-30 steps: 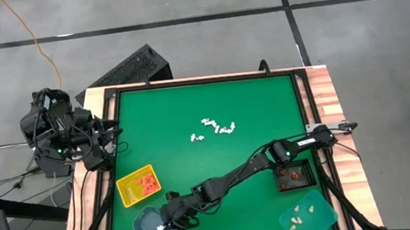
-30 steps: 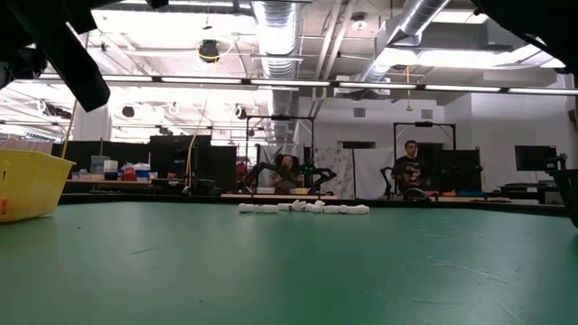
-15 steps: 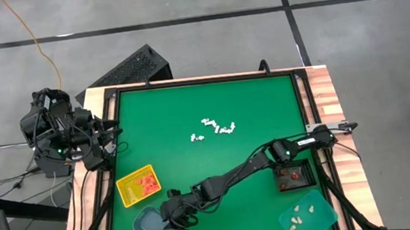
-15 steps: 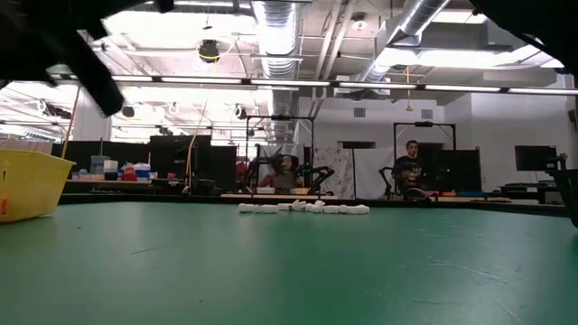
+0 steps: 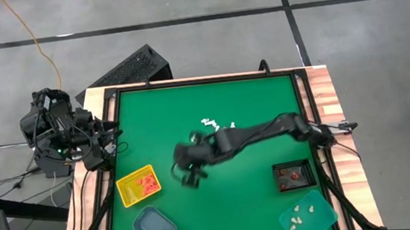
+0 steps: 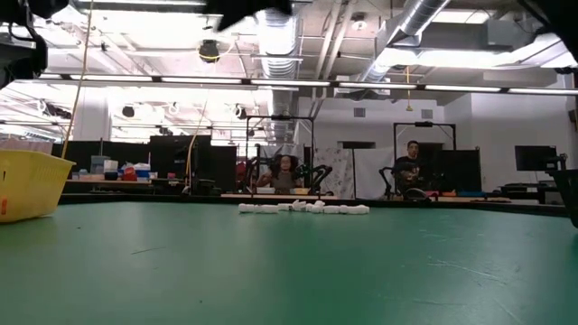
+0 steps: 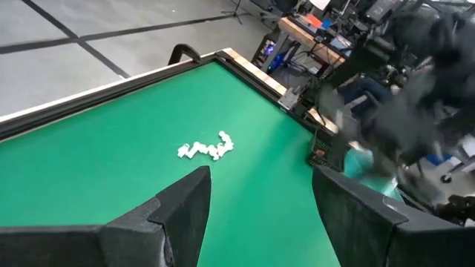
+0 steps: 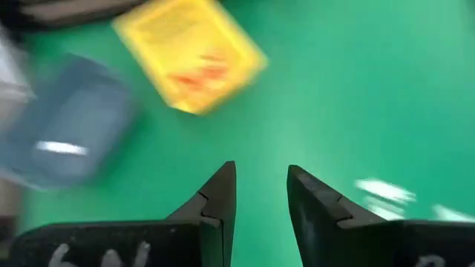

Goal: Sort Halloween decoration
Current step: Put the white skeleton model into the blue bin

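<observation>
Step in hand: the right gripper (image 5: 189,178) hangs empty over open green, left of centre in the high view, between the trays at lower left and the white cluster; I judge it to be on its way to fetch another piece
Right fingers: apart with a narrow gap and nothing between them, as the right wrist view shows; bare green mat fills the gap
Left gripper: parked off the upper left edge of the bench (image 5: 266,124); its fingers (image 7: 178,215) stand wide apart and hold nothing (this arm only waits)
Halloween decoration, unsorted: a small cluster of white trinkets (image 5: 217,125) just above centre in the high view, partly hidden by the right arm; the same cluster shows as a low white row (image 6: 302,208) at mid-frame in the low view
Halloween decoration, sorted: orange-red pieces in the yellow tray (image 5: 138,185) at lower left; one white piece in the blue tray (image 5: 154,227) below it; cream pieces in the teal tray (image 5: 307,214) at lower right; red bits in the black tray (image 5: 294,175) just above that
Next move calls for: bringing the fingers down over a single trinket at the cluster's edge; the pieces lie touching or nearly so, so a narrow, well-centred pinch is needed to lift one without scattering its neighbours
Risk: the pieces are small, roughly the size of the fingertips; a miss or a double pick seems likely
</observation>
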